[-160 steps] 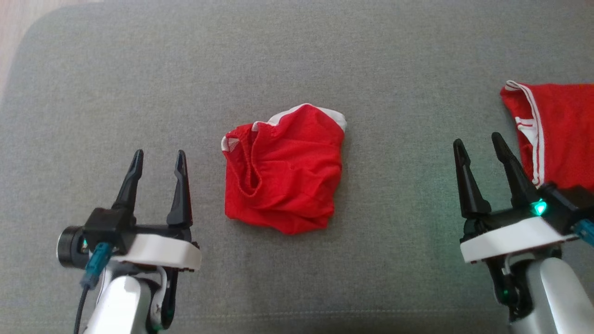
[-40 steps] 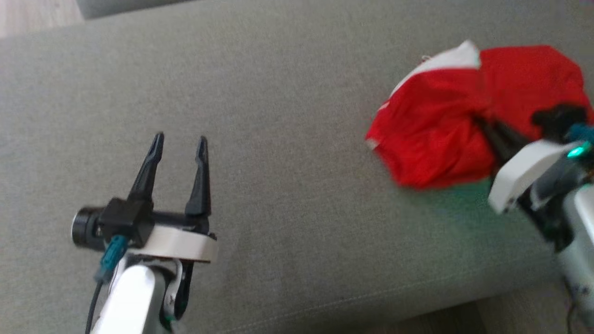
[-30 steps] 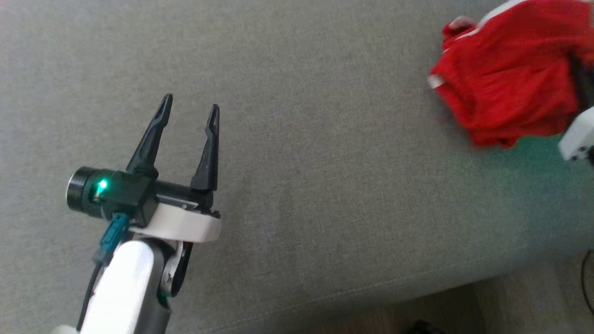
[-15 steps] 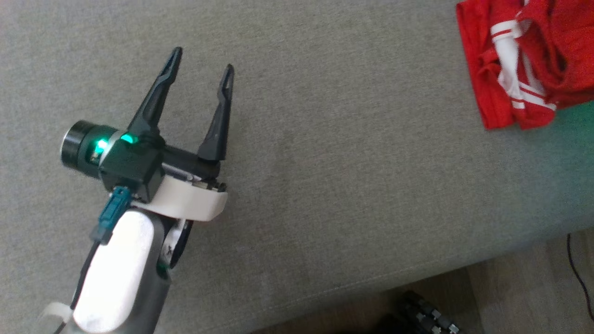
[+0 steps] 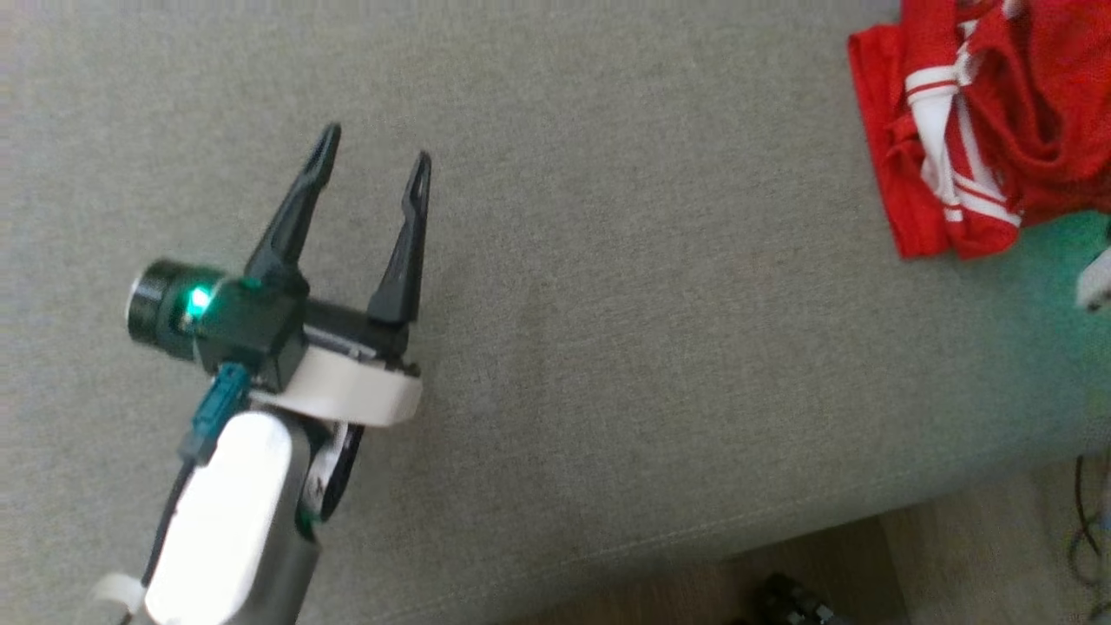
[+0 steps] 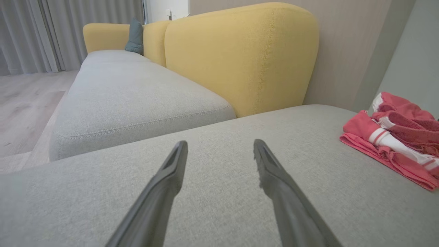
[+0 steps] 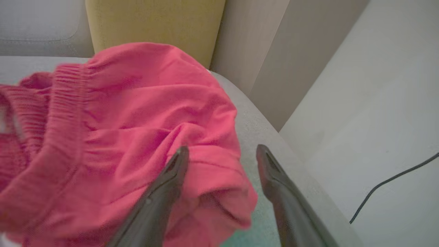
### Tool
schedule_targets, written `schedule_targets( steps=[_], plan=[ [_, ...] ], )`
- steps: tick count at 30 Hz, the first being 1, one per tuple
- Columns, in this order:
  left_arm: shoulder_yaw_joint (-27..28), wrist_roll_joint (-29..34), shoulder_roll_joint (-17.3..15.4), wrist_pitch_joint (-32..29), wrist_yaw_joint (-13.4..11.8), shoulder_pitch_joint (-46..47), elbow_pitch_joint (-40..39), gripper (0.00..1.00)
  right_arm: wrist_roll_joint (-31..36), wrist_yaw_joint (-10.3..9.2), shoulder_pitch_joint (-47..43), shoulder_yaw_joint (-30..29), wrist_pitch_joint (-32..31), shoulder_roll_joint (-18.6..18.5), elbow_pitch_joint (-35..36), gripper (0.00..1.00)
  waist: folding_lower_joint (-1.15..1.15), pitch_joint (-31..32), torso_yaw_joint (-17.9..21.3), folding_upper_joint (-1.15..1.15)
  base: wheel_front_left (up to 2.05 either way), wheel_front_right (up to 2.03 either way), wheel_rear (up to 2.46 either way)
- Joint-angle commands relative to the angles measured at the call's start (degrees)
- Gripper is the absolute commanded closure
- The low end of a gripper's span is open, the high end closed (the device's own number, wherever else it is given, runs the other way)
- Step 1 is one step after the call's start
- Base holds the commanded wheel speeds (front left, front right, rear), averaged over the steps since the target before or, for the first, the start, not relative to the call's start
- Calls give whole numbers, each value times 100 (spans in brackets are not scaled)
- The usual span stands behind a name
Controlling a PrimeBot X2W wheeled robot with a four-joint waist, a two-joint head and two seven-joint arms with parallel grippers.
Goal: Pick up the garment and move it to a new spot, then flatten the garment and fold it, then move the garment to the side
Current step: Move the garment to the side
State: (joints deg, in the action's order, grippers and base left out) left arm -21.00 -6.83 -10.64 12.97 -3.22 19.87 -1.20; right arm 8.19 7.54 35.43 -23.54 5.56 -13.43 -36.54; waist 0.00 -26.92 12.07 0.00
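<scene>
Right tool (image 7: 222, 148) stands spread, fingers apart and pinching nothing; the crumpled red garment (image 7: 130, 109) lies heaped just ahead of and beneath its tips, one fold bulging up between them, the elastic waistband further off to that tool's left. Left tool (image 5: 376, 146) is spread too and empty, hovering over the grey sofa seat (image 5: 625, 330), with the garment well off to its right
</scene>
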Motion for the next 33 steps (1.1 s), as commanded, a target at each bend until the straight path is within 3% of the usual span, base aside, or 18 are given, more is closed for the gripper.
schedule_targets(
  steps=[1,9,15,24,33],
  plan=[
    [242,-58,-58,50,-92,-147,-109,0,-77,-5,-289,100,132,55,313,0,0,320,-15,0,0,0,0],
    [353,-250,-16,103,-297,-730,38,0,-631,-5,-1474,757,183,628,1485,0,0,1087,-173,0,0,0,0],
    [412,-374,14,123,-399,-1069,104,0,-1026,-5,-2279,1315,-23,833,2500,0,0,1466,-397,0,0,0,0],
    [598,-626,-12,149,-514,-1579,189,0,-1465,-5,-3173,1993,-460,997,3732,0,0,1993,-910,0,0,0,0],
    [787,-762,-124,175,-568,-1912,219,0,-1622,-5,-3568,2353,-737,1047,4294,0,0,2343,-1228,0,0,0,0]
  ],
)
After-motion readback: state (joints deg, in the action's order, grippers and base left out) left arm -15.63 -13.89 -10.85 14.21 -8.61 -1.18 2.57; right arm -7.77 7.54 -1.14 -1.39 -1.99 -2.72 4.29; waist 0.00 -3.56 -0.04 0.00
